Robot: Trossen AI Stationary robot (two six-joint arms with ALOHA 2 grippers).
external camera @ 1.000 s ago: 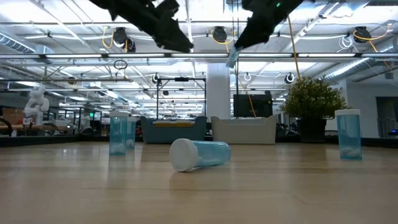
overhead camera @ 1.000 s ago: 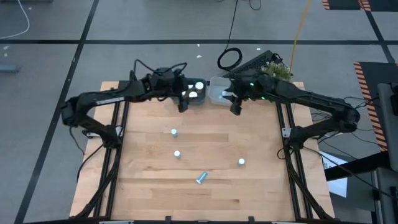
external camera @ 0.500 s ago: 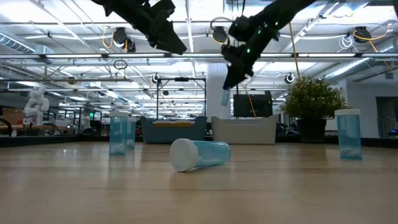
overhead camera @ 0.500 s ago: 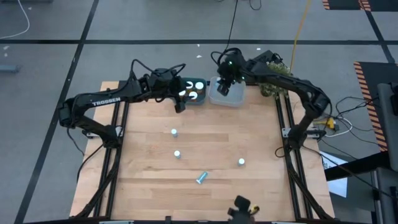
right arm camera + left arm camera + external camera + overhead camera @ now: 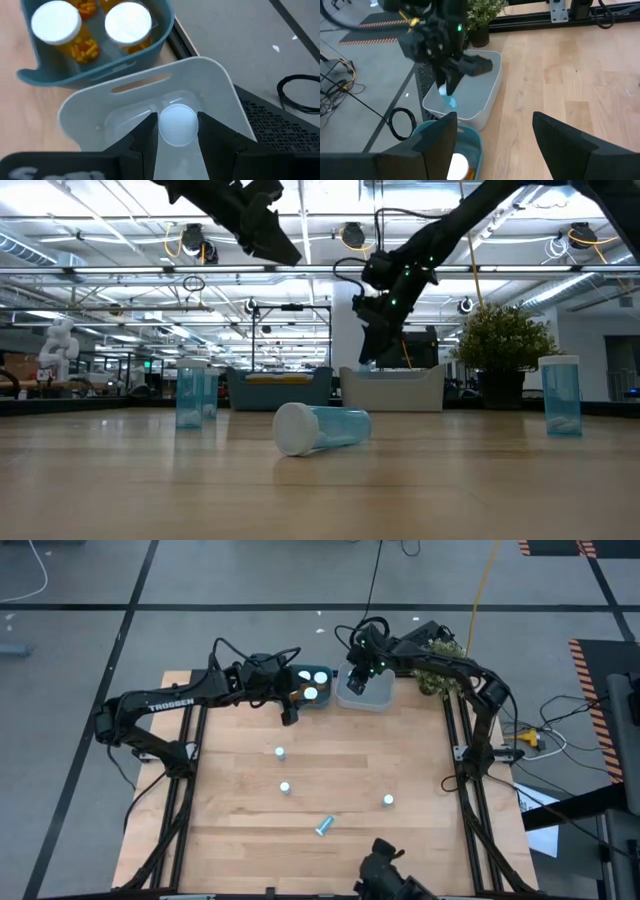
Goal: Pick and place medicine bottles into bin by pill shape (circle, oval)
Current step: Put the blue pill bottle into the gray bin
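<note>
My right gripper [image 5: 357, 680] hangs over the white bin [image 5: 378, 697] at the table's far edge, shut on a small pale-blue medicine bottle [image 5: 449, 99] with a white cap. My left gripper [image 5: 290, 712] stands open and holds nothing, just on the near side of the blue bin [image 5: 322, 701]. That bin holds at least three orange bottles with white caps [image 5: 56, 24] [image 5: 128, 22]. Three pale-blue bottles stand upright on the table [image 5: 279, 752] [image 5: 285, 787] [image 5: 388, 801]. One more lies on its side [image 5: 324, 826]. My right gripper pinches the pale-blue bottle at its white cap end [image 5: 176, 124] between its two fingers [image 5: 145, 135], one on each side. The fingers come from above and point down. The bottle hangs below them, slightly tilted, inside the white bin's rim; whether it touches the bin's floor I cannot tell.
The two bins stand side by side at the far edge, and a potted plant [image 5: 445, 652] sits behind the right arm. A dark object [image 5: 385, 875] shows at the table's near edge. Open wood lies between the standing bottles.
My right gripper has carried the pale-blue bottle from above the table toward the far edge, over the white bin, and then down into it. It stays shut on the bottle. A dark object has come into view at the near edge.
</note>
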